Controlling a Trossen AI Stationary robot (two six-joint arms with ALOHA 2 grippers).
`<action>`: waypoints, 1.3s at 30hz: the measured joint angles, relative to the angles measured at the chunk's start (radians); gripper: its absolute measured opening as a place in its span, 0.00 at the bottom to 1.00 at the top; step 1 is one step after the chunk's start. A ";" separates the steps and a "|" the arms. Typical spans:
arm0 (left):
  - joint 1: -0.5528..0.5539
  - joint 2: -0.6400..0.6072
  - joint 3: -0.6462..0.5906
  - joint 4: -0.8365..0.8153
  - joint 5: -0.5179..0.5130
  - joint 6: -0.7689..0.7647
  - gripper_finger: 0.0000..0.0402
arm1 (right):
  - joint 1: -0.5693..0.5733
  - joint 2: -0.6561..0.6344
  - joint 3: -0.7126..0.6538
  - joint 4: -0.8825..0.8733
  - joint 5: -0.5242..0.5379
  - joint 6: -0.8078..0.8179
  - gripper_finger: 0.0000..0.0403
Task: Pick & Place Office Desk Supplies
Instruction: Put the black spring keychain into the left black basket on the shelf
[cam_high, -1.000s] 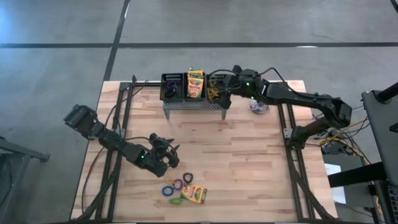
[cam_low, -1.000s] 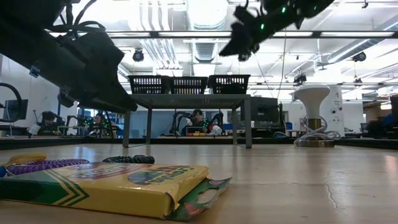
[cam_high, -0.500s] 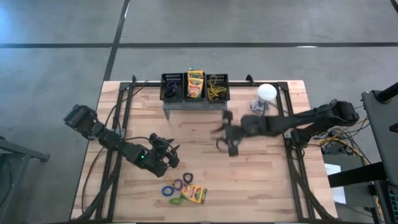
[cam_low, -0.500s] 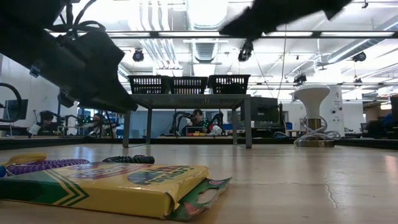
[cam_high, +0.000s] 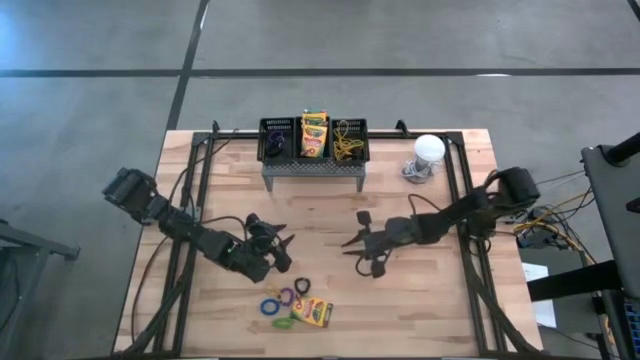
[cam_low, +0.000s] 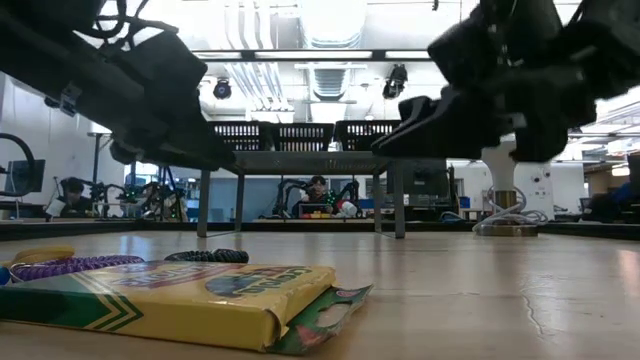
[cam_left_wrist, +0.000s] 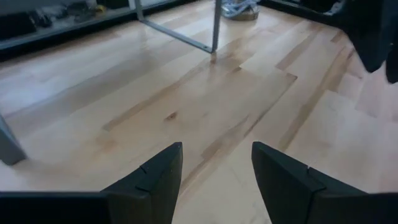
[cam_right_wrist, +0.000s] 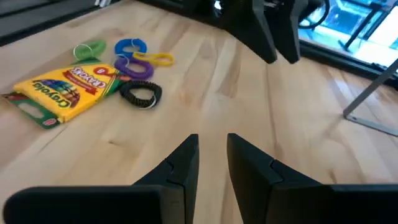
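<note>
Pale wooden planks of the table are seen under both arms. At the far edge, three black mesh bins are perched on a grey stand, with a crayon box upright in the middle bin. Near the front edge, another crayon box is lying flat, with coloured elastic loops gathered just beside it. The left gripper is held low behind that cluster, fingers spread, nothing between them. The right gripper is poised over the table's middle, fingers narrowed to a slim gap, nothing gripped.
</note>
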 joint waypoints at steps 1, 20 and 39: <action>0.005 0.000 0.000 0.007 0.027 0.010 0.49 | 0.000 0.030 -0.002 0.044 0.000 0.001 0.20; -0.019 0.120 0.033 0.249 0.522 0.416 0.49 | 0.000 0.110 0.267 -0.486 0.007 -0.013 0.27; 0.020 0.294 0.234 -0.039 0.722 0.397 0.26 | 0.000 0.087 0.270 -0.538 0.008 -0.013 0.19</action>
